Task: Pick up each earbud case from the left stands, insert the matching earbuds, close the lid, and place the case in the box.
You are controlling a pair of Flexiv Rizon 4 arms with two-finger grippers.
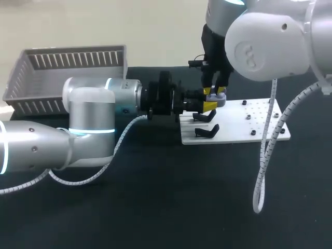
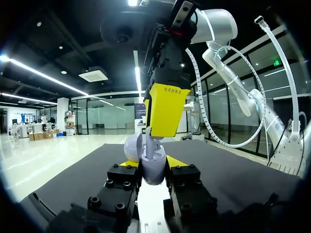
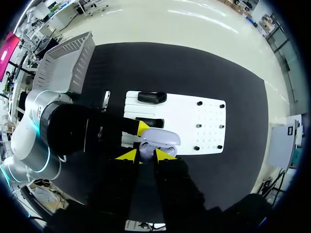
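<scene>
Grey slatted box sits at the far left of the black table, well apart from the action. White board lies right of centre, with two black stands on its left end, just on the near side of the grippers in the head view. The right arm's cable loops down across the board's right end. The left arm's wrist hardware hides the board's far left corner from the head camera. Earbud case is off the stands, held over the board's left end, lid flipped open. Left gripper is clamped on the case body, one finger on each side. The left arm lies low and roughly level, coming in from the left with the wrist pointing right. The right arm drops in from the upper right with the wrist vertical. Right gripper points straight down at the case, pinching an earbud whose lower end meets the case's open top. The two grippers sit very close, right above left.
</scene>
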